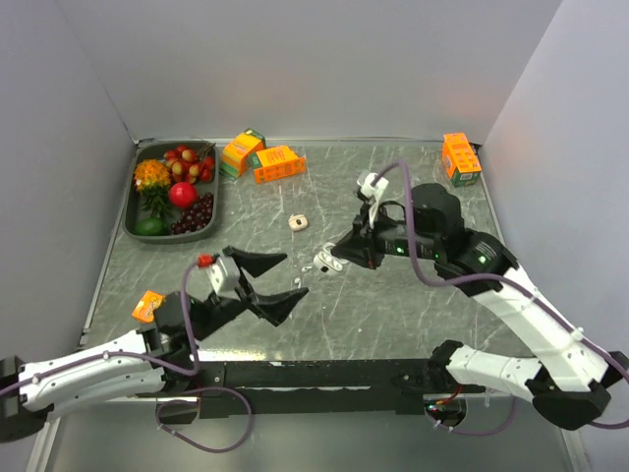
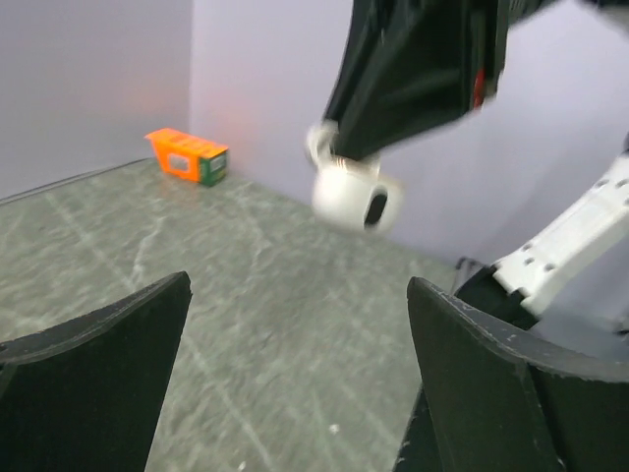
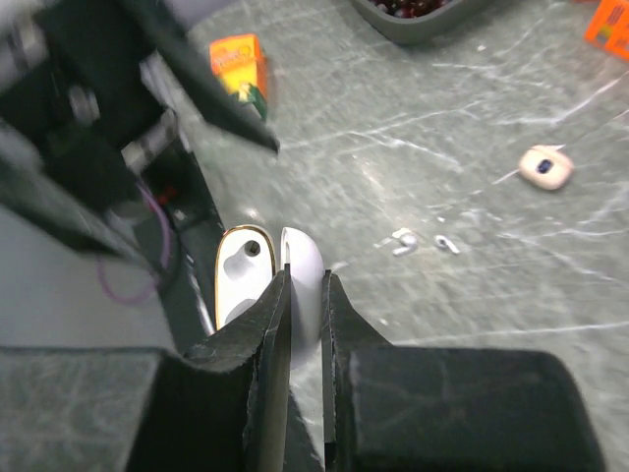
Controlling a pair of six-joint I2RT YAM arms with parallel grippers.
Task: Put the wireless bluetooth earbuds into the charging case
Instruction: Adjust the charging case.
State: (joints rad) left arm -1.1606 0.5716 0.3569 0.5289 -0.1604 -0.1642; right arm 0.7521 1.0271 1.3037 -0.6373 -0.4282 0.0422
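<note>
Within right tool (image 3: 307, 285) pinch: open charging case (image 3: 241, 280); left tool (image 2: 297, 285) agape, empty.

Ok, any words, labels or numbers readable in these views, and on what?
No text is readable in any view.
Orange cardboard carton with green end, at the back: print too small.
Orange cardboard carton beside it: too small.
Orange cardboard carton by the right wall: label blurred.
Small orange pack at the near left: blurred.
White plastic charging case: no marking shows.
</note>
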